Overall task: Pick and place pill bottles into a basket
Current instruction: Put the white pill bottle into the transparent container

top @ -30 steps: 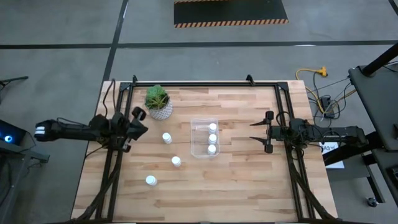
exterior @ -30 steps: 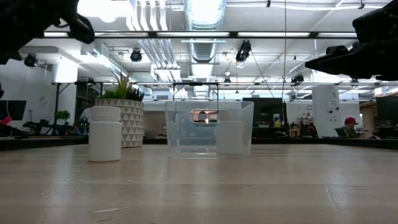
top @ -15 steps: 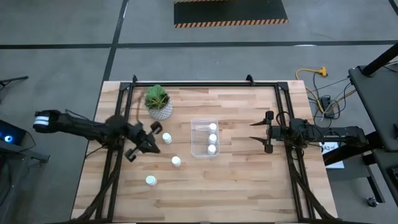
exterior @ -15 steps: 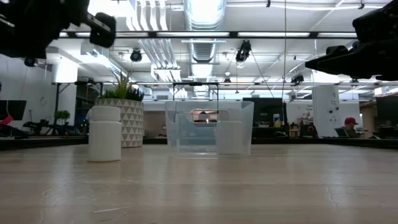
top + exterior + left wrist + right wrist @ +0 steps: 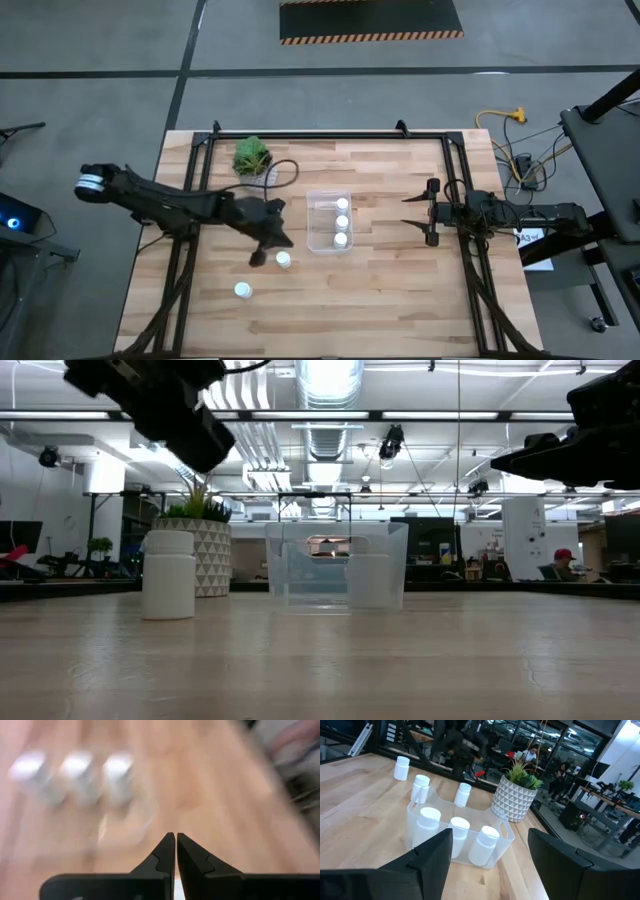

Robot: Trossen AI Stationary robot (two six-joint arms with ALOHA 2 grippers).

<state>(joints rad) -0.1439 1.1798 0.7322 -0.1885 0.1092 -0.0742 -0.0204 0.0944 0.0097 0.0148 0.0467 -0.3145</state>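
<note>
Inside the basket [image 5: 329, 222] stand three pill bottles [image 5: 341, 222]; three remain on the desk [image 5: 400, 290]. Left gripper [image 5: 175, 839] closed, empty; right gripper [image 5: 410, 211] open.

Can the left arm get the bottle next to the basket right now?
Probably yes. The left gripper, fingers shut, hangs beside that bottle with bare table around it and nothing in between. It would need to open first.

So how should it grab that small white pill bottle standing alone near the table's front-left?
Probably from straight above, fingers closing across the small white pill bottle at its round cap: it stands upright with bare wood all around, so the left gripper, now shut, could descend freely.
</note>
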